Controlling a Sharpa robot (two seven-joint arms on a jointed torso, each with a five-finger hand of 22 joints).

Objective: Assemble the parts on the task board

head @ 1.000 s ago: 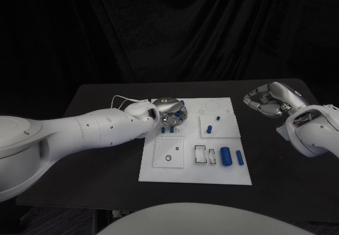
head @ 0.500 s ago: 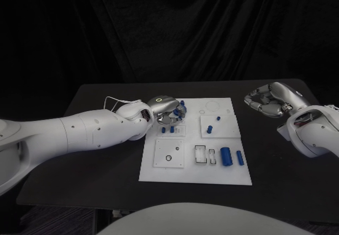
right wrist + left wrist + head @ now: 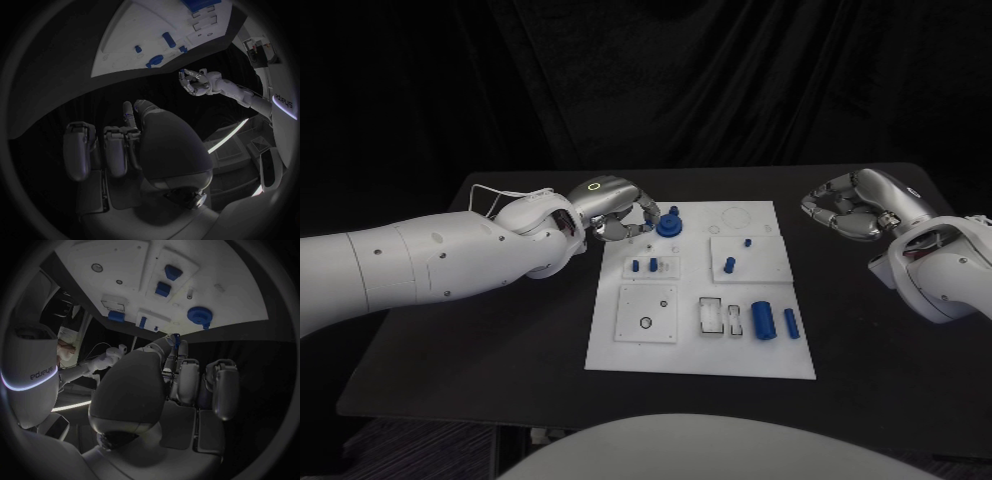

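The white task board [image 3: 733, 350] lies mid-table. My left hand [image 3: 620, 215] hovers at the board's far left corner, just off its edge, and pinches a small blue piece [image 3: 177, 338] at its fingertips. Beside it a round blue part [image 3: 672, 222] with a short post stands on the board. Two small blue pieces [image 3: 645, 265] sit below it, and a blue peg [image 3: 728, 264] stands in the middle. My right hand [image 3: 848, 208] hangs off the board's far right side with its fingers curled in and nothing in them.
A thick blue cylinder [image 3: 762, 318] and a slimmer one [image 3: 789, 321] lie at the board's near right, next to rectangular slots [image 3: 710, 315]. Two round, dark-rimmed holes are in the near left plate. Black table surrounds the board.
My left hand has drawn back to the left, from over the board's far left part to its corner, uncovering the round blue part. The right hand has stayed put.
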